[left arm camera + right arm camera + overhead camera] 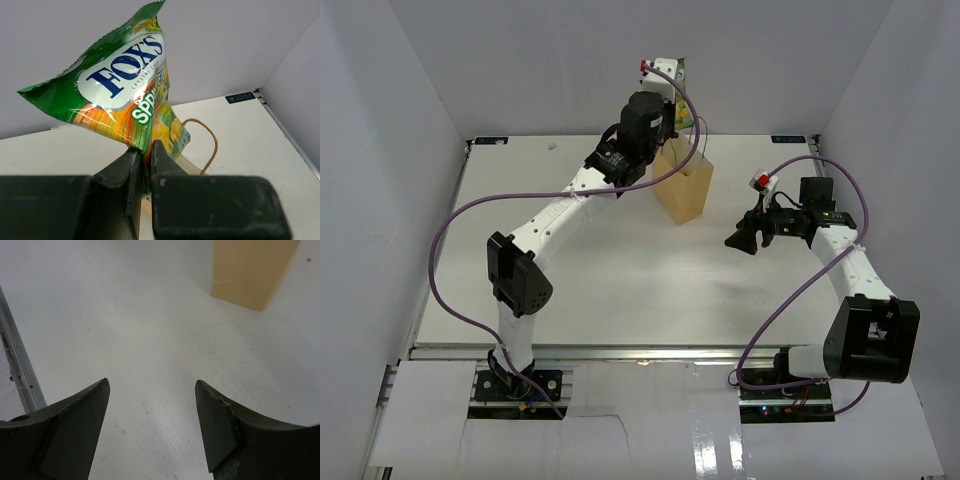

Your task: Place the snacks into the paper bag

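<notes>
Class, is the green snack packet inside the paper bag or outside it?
Outside. The left arm's fingers pinch the green packet by its bottom edge, holding it up above the paper bag.

White link shells with black joint housings on left arm (555,220) and right arm (860,275) — purple cable (432,265) looped along each. Red tab (757,181) near each wrist. Matte black wedge fingers (75,435) on right gripper (152,385).

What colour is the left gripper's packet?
The packet: green, white logo oval, orange-yellow print; clearest in left wrist view.
</notes>
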